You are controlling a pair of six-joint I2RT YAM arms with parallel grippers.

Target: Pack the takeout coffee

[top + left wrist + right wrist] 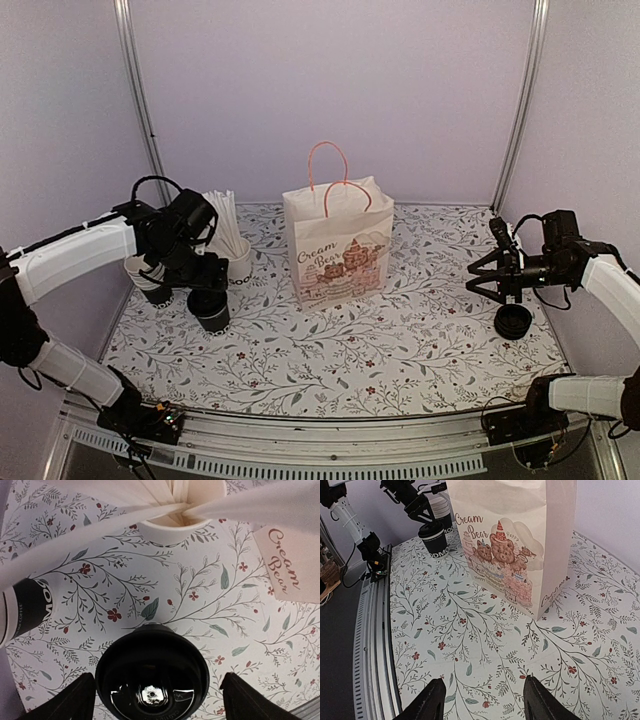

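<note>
The takeout coffee (211,312) stands upright near the desk's (400,340) left edge, under the left hand (157,677), whose fingers (75,700) are apart. It is probably light, with crushable walls and a slick lid (150,655), so squeeze gently below the lid. The right hand (482,700) is spread and empty.
</note>
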